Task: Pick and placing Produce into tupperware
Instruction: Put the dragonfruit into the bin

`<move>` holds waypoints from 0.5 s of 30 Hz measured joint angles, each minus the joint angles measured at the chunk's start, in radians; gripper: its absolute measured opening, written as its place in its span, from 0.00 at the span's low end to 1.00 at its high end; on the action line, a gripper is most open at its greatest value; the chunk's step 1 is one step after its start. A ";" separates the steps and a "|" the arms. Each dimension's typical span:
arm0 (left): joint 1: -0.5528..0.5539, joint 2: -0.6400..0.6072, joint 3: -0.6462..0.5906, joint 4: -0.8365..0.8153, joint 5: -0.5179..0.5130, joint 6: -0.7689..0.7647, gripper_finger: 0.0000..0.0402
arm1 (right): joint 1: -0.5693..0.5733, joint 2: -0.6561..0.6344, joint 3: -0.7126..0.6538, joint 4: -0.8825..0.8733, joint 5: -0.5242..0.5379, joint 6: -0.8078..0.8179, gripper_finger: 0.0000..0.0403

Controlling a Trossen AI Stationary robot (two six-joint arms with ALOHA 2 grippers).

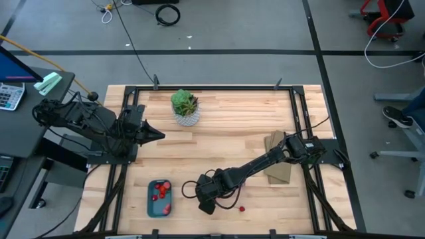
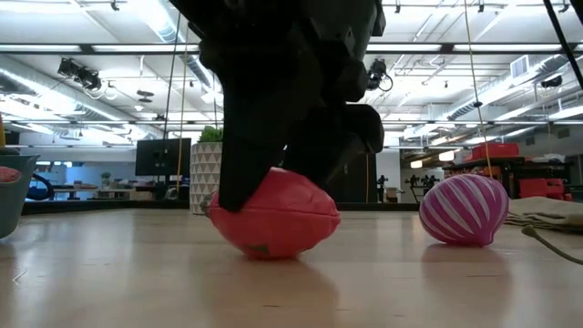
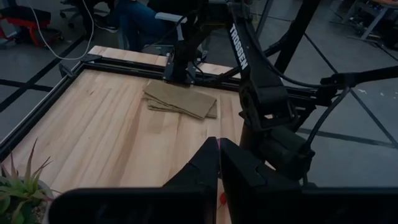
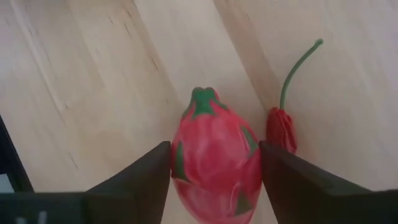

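The oval red-pink piece of produce [image 4: 214, 168], marked with green, lies on its side on the wooden table [image 1: 219, 139]. My right gripper [image 4: 215, 149] comes down over it near the table's front edge [image 1: 204, 199], part open around it. A small red piece with a green stem [image 4: 281, 129] lies just beside it. The purple ribbed ball [image 2: 465, 210] rests on the table close by. The blue tupperware [image 1: 159, 199] sits at the front left, holding a few tiny red pieces. My left gripper [image 1: 158, 135] hangs shut above the table's left side. My right gripper has the oval piece's two long sides [image 4: 180, 165] between its two fingers, about the middle of its length. The fingers slant down from above and lie across it. The piece lies with its underside [image 2: 273, 251] on the table.
A green plant in a white pot [image 1: 185, 109] stands at the far middle. A flat tan cardboard piece [image 1: 279, 166] lies at the right under my right arm. One tiny red piece [image 1: 241, 208] lies loose near the front edge. Black frame rails border the table.
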 joint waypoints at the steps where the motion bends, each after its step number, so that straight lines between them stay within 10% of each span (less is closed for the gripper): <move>1: 0.000 0.000 0.000 0.000 0.000 0.000 0.06 | 0.000 0.000 0.000 0.000 -0.003 0.000 0.57; 15: 0.000 0.000 0.000 0.000 0.000 -0.003 0.03 | -0.009 -0.004 0.007 0.057 -0.012 0.075 0.57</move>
